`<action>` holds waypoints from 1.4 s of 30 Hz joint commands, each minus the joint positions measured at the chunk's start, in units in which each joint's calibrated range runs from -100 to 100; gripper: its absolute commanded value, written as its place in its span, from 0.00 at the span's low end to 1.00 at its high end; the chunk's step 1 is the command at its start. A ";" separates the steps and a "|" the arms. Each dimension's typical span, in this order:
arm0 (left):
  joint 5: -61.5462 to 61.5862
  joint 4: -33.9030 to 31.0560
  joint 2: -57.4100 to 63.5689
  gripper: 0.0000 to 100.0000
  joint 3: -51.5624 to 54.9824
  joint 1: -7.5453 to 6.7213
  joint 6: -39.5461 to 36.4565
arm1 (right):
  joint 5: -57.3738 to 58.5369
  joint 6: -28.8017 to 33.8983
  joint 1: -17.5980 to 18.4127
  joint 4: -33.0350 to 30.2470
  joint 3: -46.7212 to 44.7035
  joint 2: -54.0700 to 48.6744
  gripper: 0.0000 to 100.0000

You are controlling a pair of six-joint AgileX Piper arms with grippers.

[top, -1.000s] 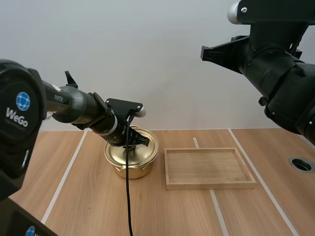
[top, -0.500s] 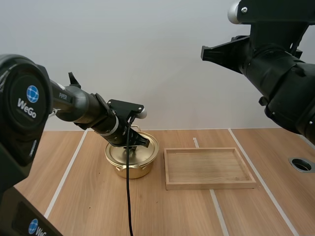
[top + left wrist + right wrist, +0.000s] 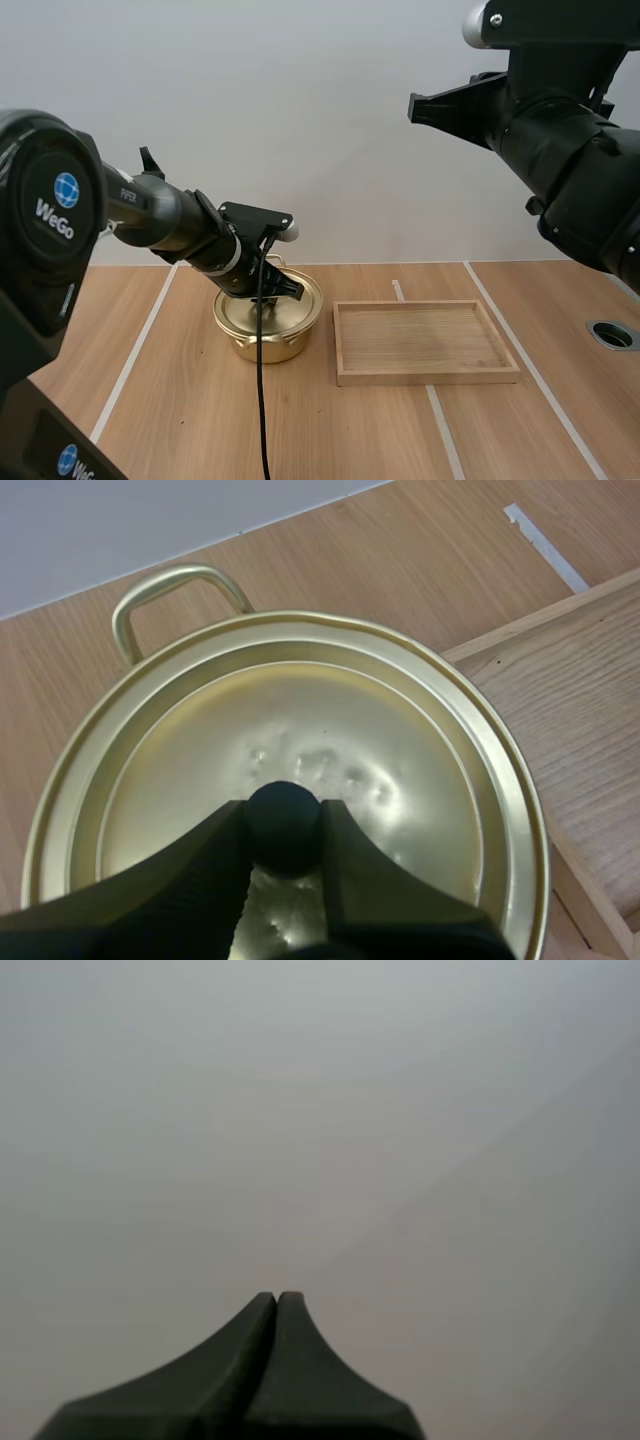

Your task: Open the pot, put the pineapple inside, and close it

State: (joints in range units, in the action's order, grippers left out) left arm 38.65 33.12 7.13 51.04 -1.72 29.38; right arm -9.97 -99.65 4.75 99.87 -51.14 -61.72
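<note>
A gold pot point(image 3: 268, 318) with its lid point(image 3: 300, 750) on stands on the table left of centre. My left gripper point(image 3: 272, 282) reaches down onto the lid, and its two black fingers point(image 3: 200, 870) pinch the lid's black knob point(image 3: 284, 825) between them. One loop handle point(image 3: 170, 595) of the pot shows beyond the lid. My right gripper point(image 3: 277, 1305) is shut on nothing, its fingers together as one dark wedge against a plain grey wall. My right arm point(image 3: 560, 150) is raised high at the right.
A shallow wooden tray point(image 3: 425, 342) lies just right of the pot; its corner point(image 3: 560, 680) is close to the pot's rim. White lines cross the wooden table point(image 3: 180, 420). A round hole point(image 3: 612, 335) sits at the table's right edge.
The left arm shifted slightly between the earliest frame and half a second ago, settling at the lid. Since then nothing has visibly moved.
</note>
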 commanded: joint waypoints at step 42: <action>10.91 -0.24 5.75 1.00 -7.22 0.03 -3.16 | -0.33 -0.35 -0.26 0.13 0.01 -0.50 0.00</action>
State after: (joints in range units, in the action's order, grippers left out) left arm 48.15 33.01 11.11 45.29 -1.65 26.96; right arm -9.97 -99.65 4.75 99.87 -51.14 -61.72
